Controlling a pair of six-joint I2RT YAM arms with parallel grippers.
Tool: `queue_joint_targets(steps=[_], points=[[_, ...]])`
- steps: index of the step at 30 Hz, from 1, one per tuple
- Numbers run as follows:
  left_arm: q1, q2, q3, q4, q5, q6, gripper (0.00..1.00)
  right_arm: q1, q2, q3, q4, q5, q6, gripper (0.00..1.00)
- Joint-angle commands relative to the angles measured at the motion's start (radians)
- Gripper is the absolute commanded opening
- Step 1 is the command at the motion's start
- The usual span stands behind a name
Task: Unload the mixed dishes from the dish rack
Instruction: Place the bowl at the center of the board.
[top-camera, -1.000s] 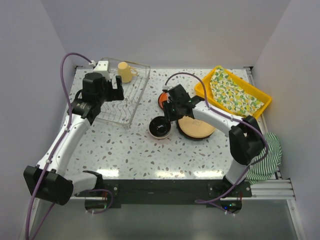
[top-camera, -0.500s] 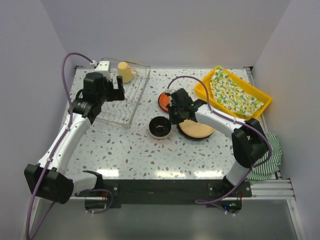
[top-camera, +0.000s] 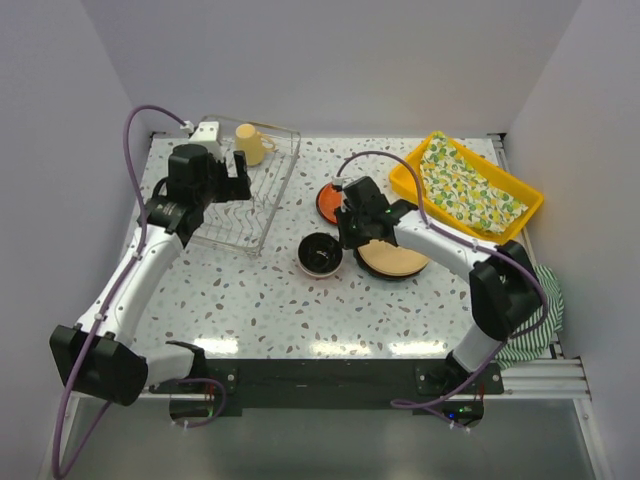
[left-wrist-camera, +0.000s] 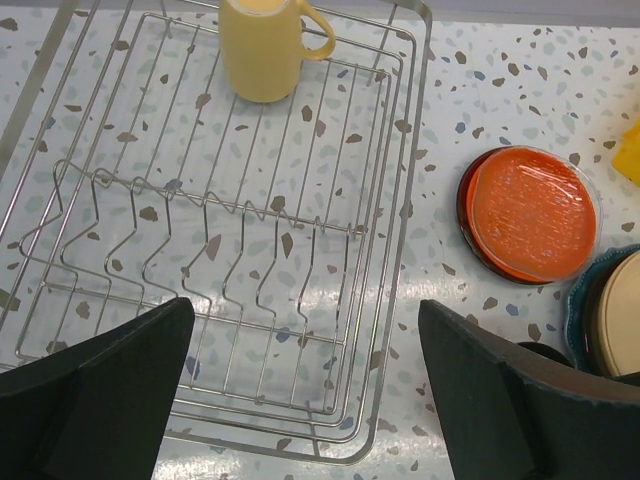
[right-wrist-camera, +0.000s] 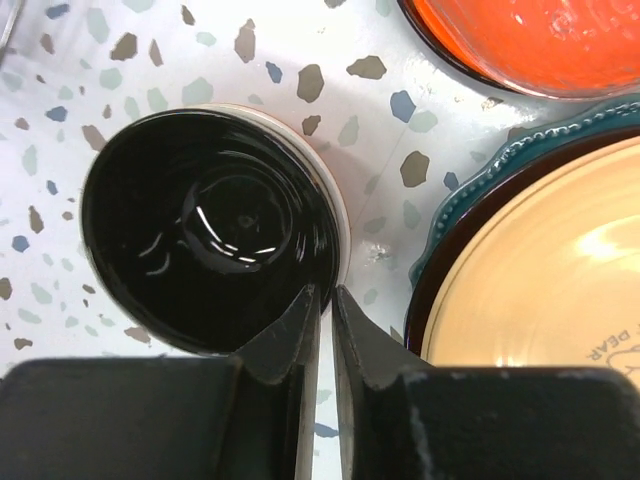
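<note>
Silvery wire dish rack is sitting at the counter's far-left corner, with only the cream mug standing at its far end. Left gripper is hovering over the rack's near half, jaws spread wide, carrying nothing. Mug is looking glazed, so I'm guessing rigid, slick, chippable and light. Pinching the wall across the rim, or the handle loop, looks safest. Mid-counter, black bowl is resting on the surface. Right gripper is straddling its rim, fingers nearly together; can't tell if it's pinching. Orange plate and tan plate are lying just right.
</note>
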Motion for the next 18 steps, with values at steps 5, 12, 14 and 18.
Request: queue_joint_targets(steps=[5, 12, 14, 18], points=[[-0.005, 0.117, 0.060, 0.081, -0.056, -0.192, 0.97, 0.005, -0.168, 0.025, 0.011, 0.040, -0.014, 0.33], [-0.014, 0.290, 0.175, 0.113, -0.171, -0.289, 0.97, 0.005, -0.290, -0.073, 0.043, 0.106, -0.025, 0.65], [-0.014, 0.348, 0.227, 0.148, -0.202, -0.257, 0.97, 0.005, -0.322, -0.099, 0.048, 0.111, -0.023, 0.75], [-0.014, 0.466, 0.355, 0.173, -0.286, -0.170, 0.98, 0.005, -0.369, -0.135, 0.043, 0.117, -0.022, 0.87]])
